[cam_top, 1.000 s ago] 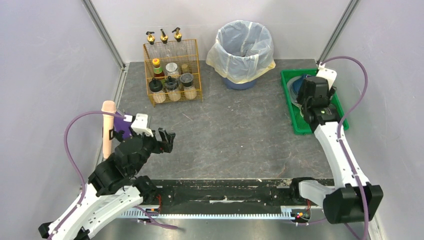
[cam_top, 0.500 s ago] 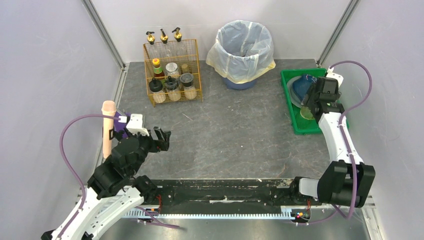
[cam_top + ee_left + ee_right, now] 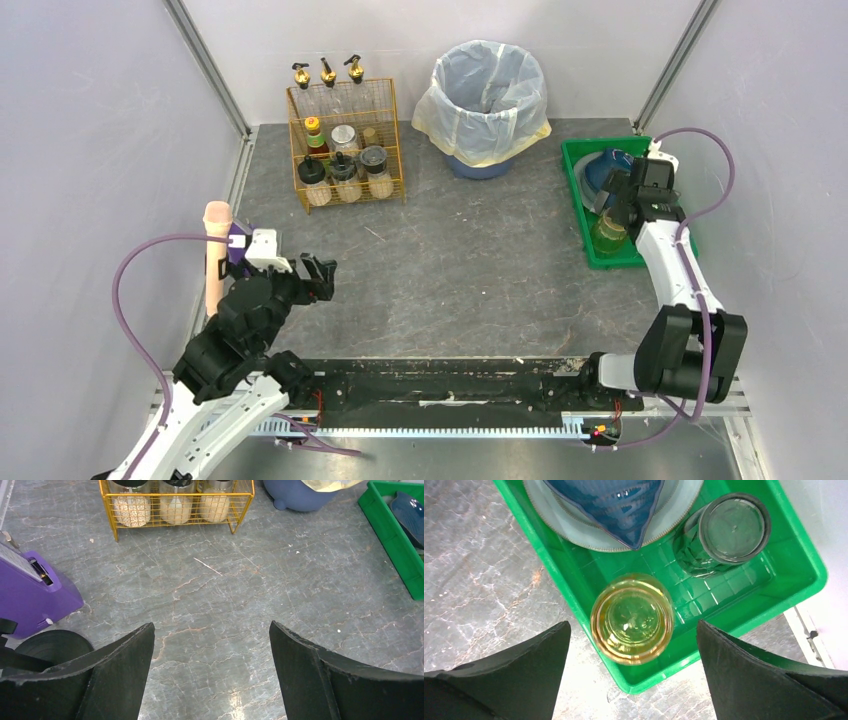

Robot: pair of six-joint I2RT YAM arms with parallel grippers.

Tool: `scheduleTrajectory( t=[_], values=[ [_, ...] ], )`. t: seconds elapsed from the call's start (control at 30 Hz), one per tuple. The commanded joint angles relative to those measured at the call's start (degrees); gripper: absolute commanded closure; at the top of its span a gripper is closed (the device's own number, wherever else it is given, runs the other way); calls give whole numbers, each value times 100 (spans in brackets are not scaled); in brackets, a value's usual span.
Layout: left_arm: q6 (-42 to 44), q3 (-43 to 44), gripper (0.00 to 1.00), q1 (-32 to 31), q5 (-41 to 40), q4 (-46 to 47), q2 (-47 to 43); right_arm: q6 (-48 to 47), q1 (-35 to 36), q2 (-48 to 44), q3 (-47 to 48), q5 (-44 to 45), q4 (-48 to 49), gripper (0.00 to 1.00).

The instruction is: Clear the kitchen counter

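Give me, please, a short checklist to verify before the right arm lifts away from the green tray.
1. Right gripper open, not touching the yellow glass: ok.
2. Yellow glass upright inside the green tray: ok.
3. Gap between yellow glass and clear glass: ok.
4. Left gripper open and empty: ok.
5. Kitchen counter cleared: not ok, a purple device lies near the left arm.

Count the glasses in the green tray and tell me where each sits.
2. A yellow glass stands at the tray's near end; a clear glass stands next to it, beside the plate. The bowl could hide something small.
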Motion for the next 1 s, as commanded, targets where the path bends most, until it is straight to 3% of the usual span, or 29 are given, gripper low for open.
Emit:
scheduleTrajectory(
  t=[0.0, 0.3, 0.53, 0.7, 0.97],
  values=[
    [158, -19, 10, 136, 51, 304, -114, 30, -13, -715, 71, -87, 130, 2],
    [149, 479, 10, 190, -114, 300, -255, -59, 59, -2552, -101, -63, 283, 2],
    [331, 1487, 10, 189, -406, 167, -388, -724, 1341, -4196, -561, 1137, 767, 2],
    [466, 2068, 10, 187, -414, 265, -422, -1144, 1931, -5654, -1454, 1348, 1429, 2],
    [711, 1738, 10, 189, -531, 1146, -959, -1746, 2802, -7471, -2650, 1930, 2115, 2]
  ],
)
